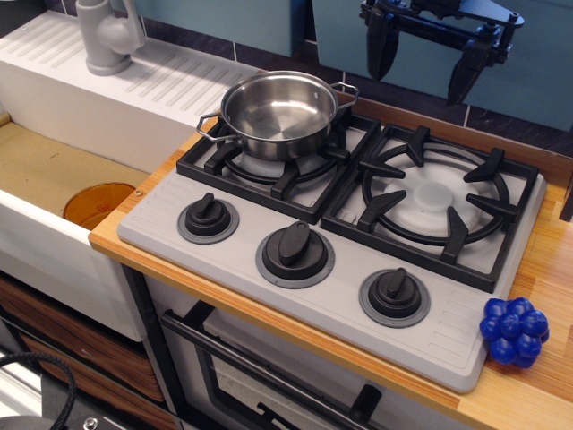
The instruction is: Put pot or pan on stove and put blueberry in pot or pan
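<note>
The shiny steel pot (279,115) with two loop handles stands upright and empty on the left burner of the grey stove (331,242). The blue bumpy blueberry (514,331) lies on the wooden counter at the stove's front right corner. My gripper (421,70) hangs high at the back, above the right burner's far edge, with its two black fingers (380,54) spread apart and nothing between them. It is to the right of the pot and well above and behind the blueberry.
A white sink (54,179) lies to the left with an orange disc (98,204) in its basin and a grey faucet (107,36) at the back. The right burner (436,195) is bare. Three black knobs (295,244) line the stove front. An oven door handle (260,376) is below.
</note>
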You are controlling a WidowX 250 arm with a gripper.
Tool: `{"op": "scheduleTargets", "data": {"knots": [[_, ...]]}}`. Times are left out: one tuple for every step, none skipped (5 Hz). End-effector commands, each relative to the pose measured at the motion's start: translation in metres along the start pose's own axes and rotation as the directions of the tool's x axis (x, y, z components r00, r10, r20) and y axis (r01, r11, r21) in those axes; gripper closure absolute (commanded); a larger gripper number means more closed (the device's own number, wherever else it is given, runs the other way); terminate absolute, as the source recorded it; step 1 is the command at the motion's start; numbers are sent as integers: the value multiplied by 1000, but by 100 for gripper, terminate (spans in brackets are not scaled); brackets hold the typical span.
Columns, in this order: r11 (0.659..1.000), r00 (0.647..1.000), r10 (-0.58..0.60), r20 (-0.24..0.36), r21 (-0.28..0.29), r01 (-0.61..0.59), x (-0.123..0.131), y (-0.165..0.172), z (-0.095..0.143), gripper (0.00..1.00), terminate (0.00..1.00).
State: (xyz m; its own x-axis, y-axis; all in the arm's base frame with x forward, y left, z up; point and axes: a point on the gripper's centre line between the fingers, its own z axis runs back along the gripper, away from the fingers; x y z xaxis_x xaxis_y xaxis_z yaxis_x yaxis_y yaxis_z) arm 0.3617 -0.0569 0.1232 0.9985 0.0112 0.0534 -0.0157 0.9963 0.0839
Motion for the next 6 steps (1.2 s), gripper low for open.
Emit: {"op": "scheduleTargets", "data": {"knots": [[1000, 1000, 0, 0, 0, 0, 0, 0, 0, 0, 0], [1000, 1000, -11, 5, -6, 11, 1, 7, -3, 0, 0], [999, 999, -35, 8, -5, 35, 3, 18, -5, 0, 0], [999, 999, -50, 13, 6, 49, 6, 29, -6, 0, 0], [998, 998, -65, 17, 13, 64, 6, 42, -5, 0, 0], [997, 997, -76, 25, 12, 76, 8, 55, -10, 0, 0]]}}
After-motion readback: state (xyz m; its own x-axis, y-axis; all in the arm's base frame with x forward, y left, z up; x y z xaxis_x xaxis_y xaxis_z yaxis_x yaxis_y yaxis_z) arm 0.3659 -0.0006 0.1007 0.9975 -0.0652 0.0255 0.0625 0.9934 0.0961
